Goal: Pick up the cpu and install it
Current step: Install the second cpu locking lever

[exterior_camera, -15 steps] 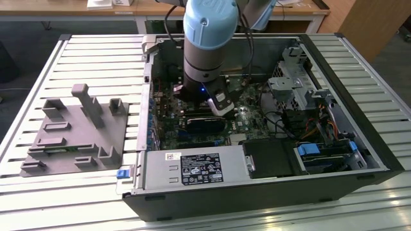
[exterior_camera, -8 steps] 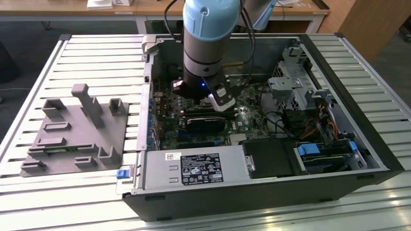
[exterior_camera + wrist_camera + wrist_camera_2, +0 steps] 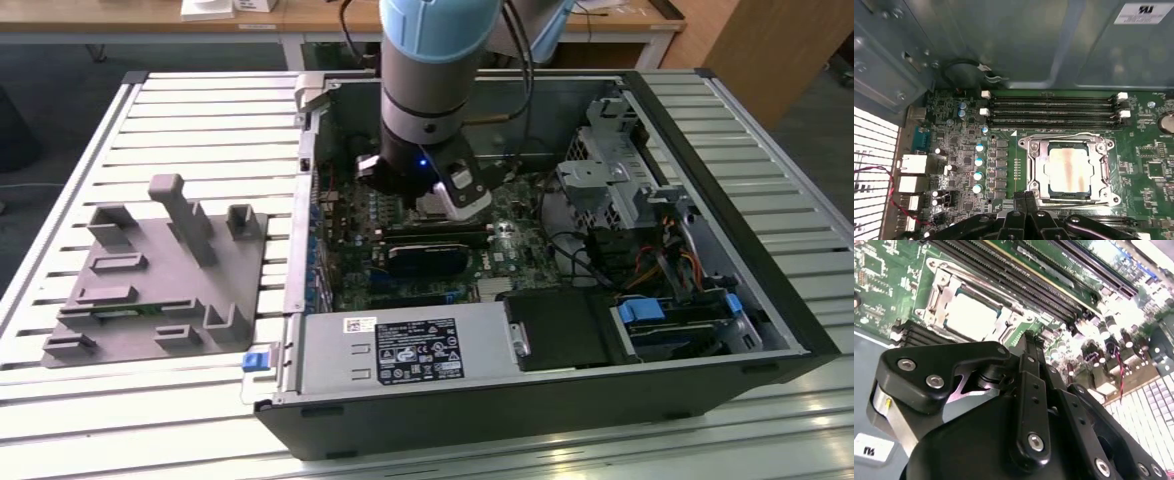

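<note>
One cpu already lies flat inside the socket frame on the motherboard, the tool hovering beside that frame, fingers pressed together and empty; judgement: confirm flush seating all round.

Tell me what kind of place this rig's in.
Likely a lab or workshop bench for PC assembly: an open computer case lies on a slatted table, a grey fixture tray beside it, the cpu seated in its socket.
</note>
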Motion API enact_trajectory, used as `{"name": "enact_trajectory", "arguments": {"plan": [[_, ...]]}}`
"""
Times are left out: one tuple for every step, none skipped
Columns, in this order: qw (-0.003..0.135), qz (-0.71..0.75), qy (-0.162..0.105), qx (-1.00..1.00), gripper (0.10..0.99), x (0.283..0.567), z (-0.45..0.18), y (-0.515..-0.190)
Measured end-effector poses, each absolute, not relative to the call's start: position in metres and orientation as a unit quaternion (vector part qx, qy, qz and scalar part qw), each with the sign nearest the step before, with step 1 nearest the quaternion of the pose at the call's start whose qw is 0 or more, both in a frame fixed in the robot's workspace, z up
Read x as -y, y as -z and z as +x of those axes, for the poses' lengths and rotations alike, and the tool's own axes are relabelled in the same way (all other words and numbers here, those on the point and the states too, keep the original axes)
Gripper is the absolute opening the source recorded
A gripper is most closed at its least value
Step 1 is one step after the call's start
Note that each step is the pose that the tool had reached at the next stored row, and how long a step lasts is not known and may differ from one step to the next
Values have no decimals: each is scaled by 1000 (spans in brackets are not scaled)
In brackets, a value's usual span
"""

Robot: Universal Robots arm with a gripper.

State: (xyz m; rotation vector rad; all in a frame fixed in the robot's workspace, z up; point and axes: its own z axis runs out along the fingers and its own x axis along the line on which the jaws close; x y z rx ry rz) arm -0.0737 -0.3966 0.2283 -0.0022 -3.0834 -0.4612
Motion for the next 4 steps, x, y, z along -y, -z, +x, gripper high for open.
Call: {"name": "enact_trajectory", "arguments": {"plan": [[12, -1, 148, 989, 106, 397, -74, -231], [12, -1, 148, 989, 106, 397, -74, -233], [12, -1, 148, 989, 106, 397, -74, -235], [12, -1, 148, 989, 106, 397, -74, -237]]}}
